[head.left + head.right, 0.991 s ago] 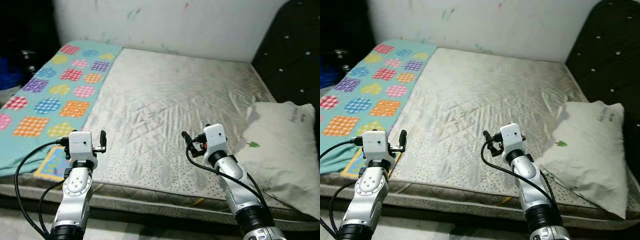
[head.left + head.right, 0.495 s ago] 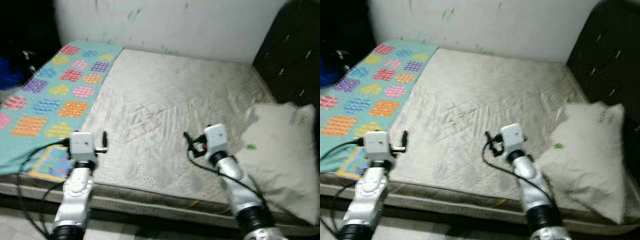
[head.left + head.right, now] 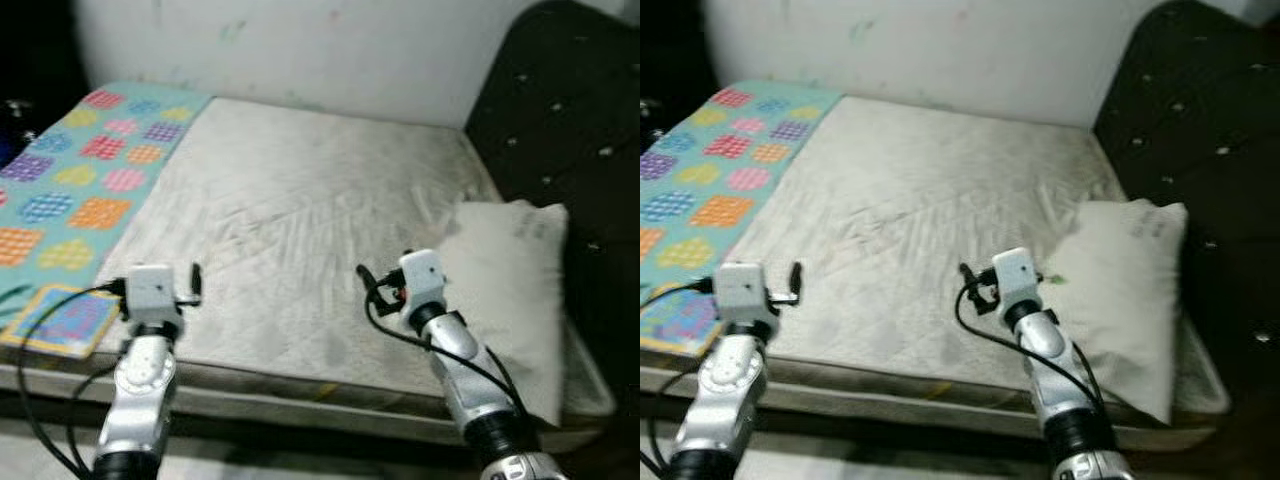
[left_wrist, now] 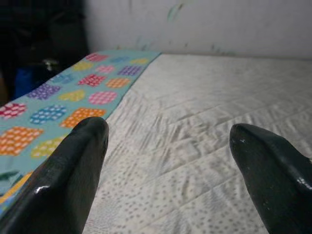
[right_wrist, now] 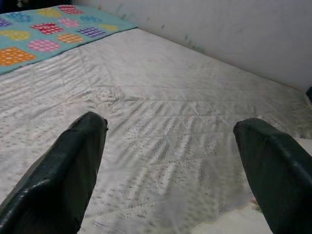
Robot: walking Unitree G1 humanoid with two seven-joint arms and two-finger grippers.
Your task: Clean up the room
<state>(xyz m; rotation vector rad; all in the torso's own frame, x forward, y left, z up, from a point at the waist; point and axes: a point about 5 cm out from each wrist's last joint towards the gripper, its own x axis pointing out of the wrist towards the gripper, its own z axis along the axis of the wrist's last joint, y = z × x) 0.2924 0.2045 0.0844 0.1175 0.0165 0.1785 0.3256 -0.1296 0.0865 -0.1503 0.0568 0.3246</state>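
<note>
Both arms raised, forearms reaching forward over the near edge of the mattress [image 3: 300, 200]. Left gripper [image 4: 170, 161] above the mattress's near left part, just beside the teal patterned blanket [image 3: 70, 180], fingers [image 4: 73, 165] spread wide, holding nothing. Right gripper [image 5: 170, 161] above the mattress's near right part, close to the white pillow [image 3: 505, 290], likewise spread wide and empty. Pillow lying on the mattress's right side against the dark headboard [image 3: 560, 130].

In front of me is a bed with a bare grey-white mattress [image 3: 300, 210]. A turquoise blanket [image 3: 70, 190] with coloured patches lies along its left side. A white pillow [image 3: 510, 290] lies on the right side, near the dark headboard [image 3: 560, 120].
</note>
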